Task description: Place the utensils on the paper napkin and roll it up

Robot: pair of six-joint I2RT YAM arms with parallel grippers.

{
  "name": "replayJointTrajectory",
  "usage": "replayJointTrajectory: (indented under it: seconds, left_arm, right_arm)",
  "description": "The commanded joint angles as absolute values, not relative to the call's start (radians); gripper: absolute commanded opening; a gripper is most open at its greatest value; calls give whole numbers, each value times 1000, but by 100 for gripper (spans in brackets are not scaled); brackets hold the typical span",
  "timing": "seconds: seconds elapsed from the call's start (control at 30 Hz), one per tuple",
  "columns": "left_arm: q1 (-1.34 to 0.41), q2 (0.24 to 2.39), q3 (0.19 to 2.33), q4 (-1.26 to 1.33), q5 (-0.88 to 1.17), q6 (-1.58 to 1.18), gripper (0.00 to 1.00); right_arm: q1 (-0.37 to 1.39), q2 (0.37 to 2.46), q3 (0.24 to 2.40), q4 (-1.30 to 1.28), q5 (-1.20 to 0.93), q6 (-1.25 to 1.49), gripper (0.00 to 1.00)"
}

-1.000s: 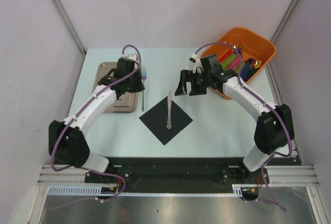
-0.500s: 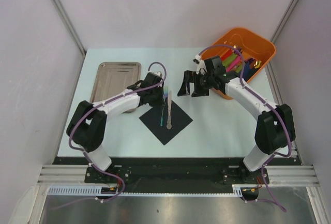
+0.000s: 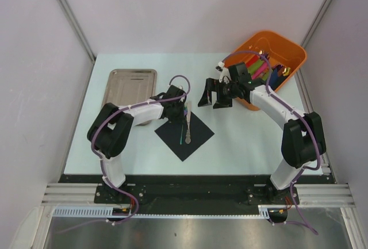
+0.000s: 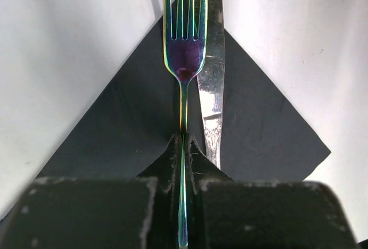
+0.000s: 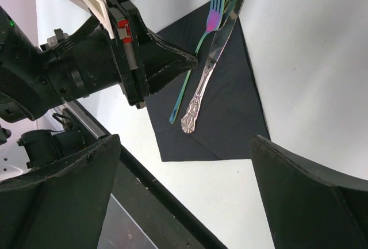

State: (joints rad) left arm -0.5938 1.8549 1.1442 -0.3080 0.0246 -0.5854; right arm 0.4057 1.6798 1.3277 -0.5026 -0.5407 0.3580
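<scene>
Lying nearest the arm bases on the pale table (image 3: 126, 145), one thin matte black paper napkin (image 3: 192, 140) sits as a diamond, one corner towards the bases. Two utensils run lengthwise over it, side by side. One is a slim fork (image 4: 184, 59) with four tines and a green-purple rainbow sheen. The other is a plain silver knife (image 4: 211, 76) with an embossed handle, flat on the paper. The left gripper (image 4: 183, 151) is clamped on the fork's thin handle; whether the fork touches the paper I cannot tell. Beyond them, the right gripper (image 3: 215, 95) hangs with its black fingers spread wide, holding nothing. Farther back are one rectangular steel tray (image 3: 131, 82) on the left and one orange plastic bin (image 3: 290, 53) of several coloured rolls (image 3: 256, 65) on the right.
</scene>
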Motion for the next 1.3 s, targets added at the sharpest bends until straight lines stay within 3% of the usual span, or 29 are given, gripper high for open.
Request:
replayJointTrajectory:
  seconds: [0.0,0.73,0.9,1.1,1.2,1.23,1.27]
  left_arm:
    - [-600,1861,1192,-272,26,-604,0]
    - [-598,1876,1196,-281,-24,-621,7]
    - [-597,1882,1200,-293,-29,-626,25]
    - [-589,1813,1236,-310,-26,-598,40]
    - [-586,1705,1227,-305,-26,-549,60]
    - [-584,1668,1218,-304,-23,-532,74]
    - [-586,1636,1206,-302,-18,-481,81]
  right_arm:
    - [402,1677,1338,-469,-569,371,100]
    - [410,1667,1318,-453,-577,382,100]
    - [410,1667,1318,-453,-578,382,100]
    - [417,1660,1321,-460,-584,361,100]
    - [417,1649,1331,-479,-600,325,100]
    - [416,1644,1335,-485,-604,315,100]
    - [414,1637,1335,-494,-627,302,100]
